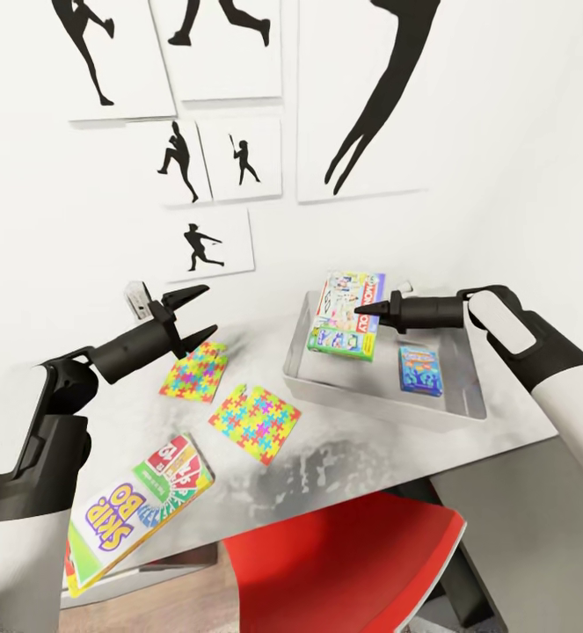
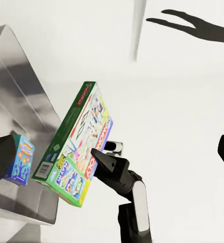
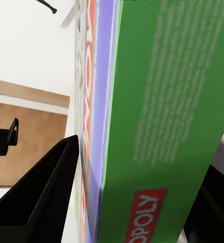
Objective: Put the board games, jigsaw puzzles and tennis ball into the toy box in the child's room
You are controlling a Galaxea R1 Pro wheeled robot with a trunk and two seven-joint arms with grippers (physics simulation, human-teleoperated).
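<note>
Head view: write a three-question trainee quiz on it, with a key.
1. True or false: the small blue game lies inside the tray.
2. How many puzzles lie on the desk?
3. Which tool grips the Monopoly box? A) left B) right

Key:
1. True.
2. Two: one puzzle and another puzzle.
3. B: the right tool holds it tilted over the tray; the left tool is open and holds nothing.

Monopoly box point(image 3: 157, 126) edge-on between the right gripper point(image 3: 127, 202) fingers: green side panel with blurred white text and red "OPOLY" label faces camera, printed lid face runs along the near finger point(image 3: 38, 190). Second finger dark at the far edge. Jaws closed on the box. Behind: white wall, brown wood floor strip point(image 3: 26, 136), a dark arm part point(image 3: 3, 139).
</note>
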